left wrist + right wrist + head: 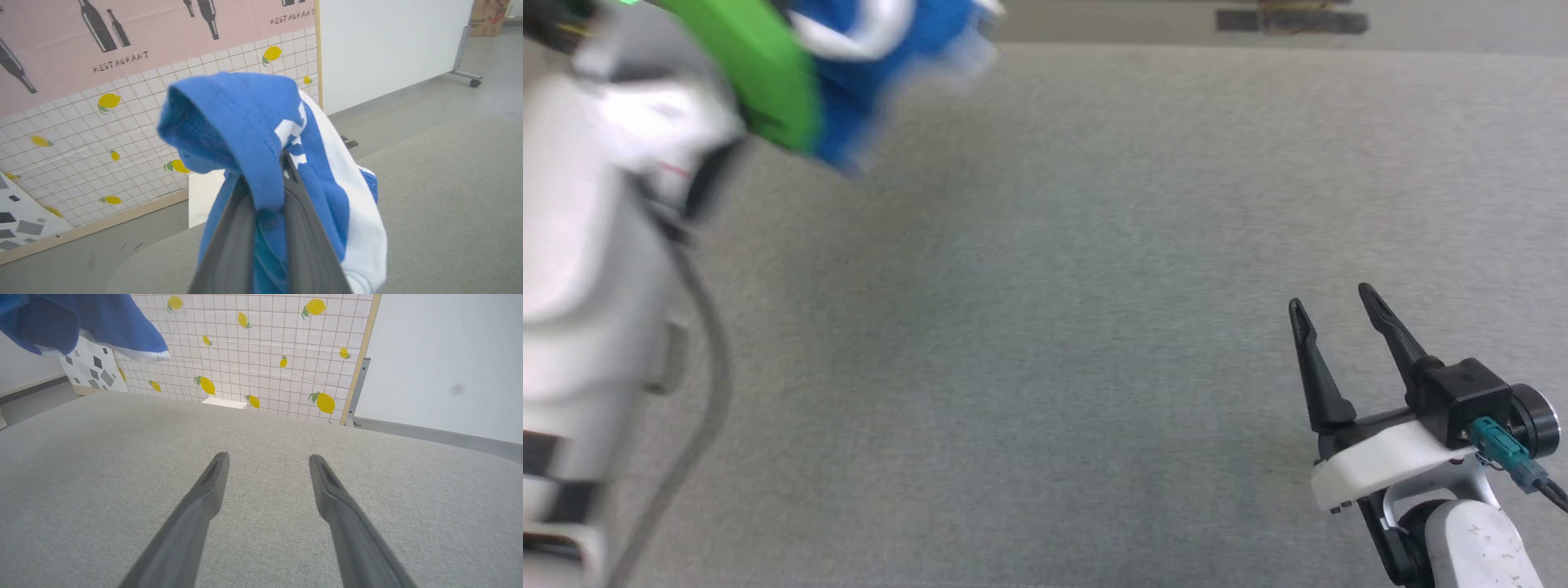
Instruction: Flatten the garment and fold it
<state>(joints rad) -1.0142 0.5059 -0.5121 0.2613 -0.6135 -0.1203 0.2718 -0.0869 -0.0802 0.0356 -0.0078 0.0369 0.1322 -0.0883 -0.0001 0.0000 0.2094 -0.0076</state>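
Presently listed, in descending order of size:

Room: white wall [388, 41]; tiled backdrop panel [265, 355] printed with lemons; pink poster [122, 41] lettered RESTAURANT; grey floor [408, 102]

Surface: broad table top [1045, 327] covered in grey woven cloth, flat and matt; judged to give some drag, which should help anything laid on it stay put

Left forearm [588, 245]: pale casing with a green cover [760, 73], at the left edge of the head view

Garment [245, 118]: blue shorts, white waistband [359, 220], part of a white printed number [292, 130]. Position: off the table, hanging bunched in the air from one gripper, at the upper left of the head view, blurred there. Handling, as judged: light, limp, no stiffness, not fragile, not slippery; it will sag and fold on itself wherever it is unsupported. Best hold: the waistband corners or the hem edges, one per gripper, so it can be drawn taut and laid flat

Left gripper [263, 183]: fingers clenched on a fold of the blue cloth, which drapes over both tips

Right gripper [1330, 296]: fingers spread apart, holding nothing, over the table at the near right, well apart from the garment
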